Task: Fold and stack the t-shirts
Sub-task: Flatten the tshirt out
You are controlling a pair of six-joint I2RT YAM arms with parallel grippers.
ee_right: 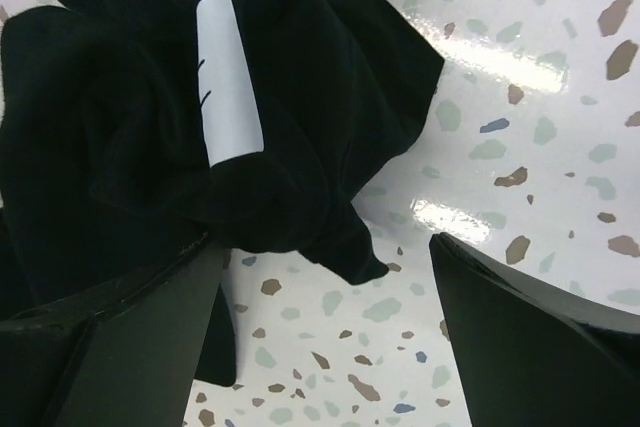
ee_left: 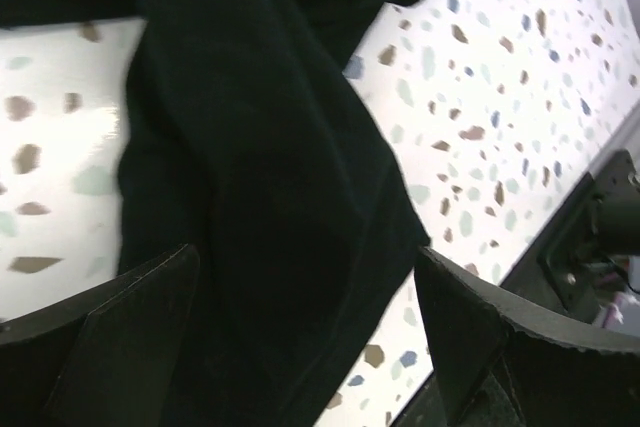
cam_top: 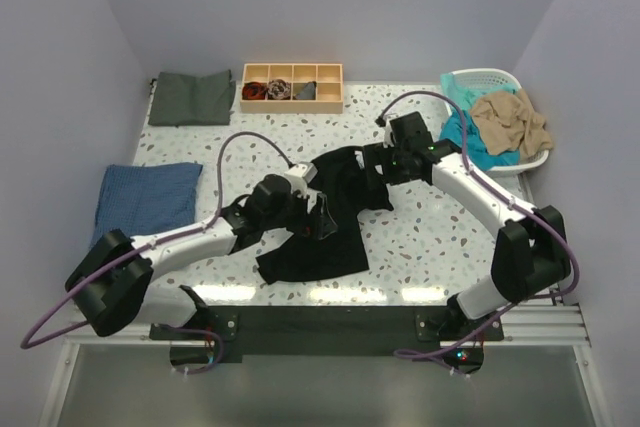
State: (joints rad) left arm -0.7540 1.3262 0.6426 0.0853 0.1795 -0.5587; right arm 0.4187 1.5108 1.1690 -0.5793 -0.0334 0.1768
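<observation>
At the middle of the desk (cam_top: 430,237) lies the black t-shirt (cam_top: 318,237), a soft, matte, rumpled mass stretched from the far right toward the near edge, its lower part spread flatter and its upper part bunched in thick folds. A small white tag (ee_right: 228,77), smooth and stiff, lies as a nearly flat strip on top of those folds. The desk is glossy and pale, speckled with brown, grey and blue chips, and catches bright glare.

The left fingers (ee_left: 120,347) are spread wide, dark and blunt with a ribbed face, one on each side of a long ridge of the black cloth; they grip nothing, and whether they touch the cloth cannot be told. The right fingers (ee_right: 530,347) also stand wide apart, low beside the bunched end: the cloth reaches up against one finger, the other is over bare desk, and nothing is pinched between them.

Farther out, a blue shirt (cam_top: 148,197) lies folded in a flat rectangle at the left edge, and a dark grey-green shirt (cam_top: 192,97) lies folded at the far left corner. Beside it sits a shallow wooden tray (cam_top: 292,73) of small compartments holding bundled cloth pieces. At the far right, a white slatted basket (cam_top: 485,77) holds a teal shirt (cam_top: 462,132) and a crumpled tan shirt (cam_top: 512,117).
</observation>
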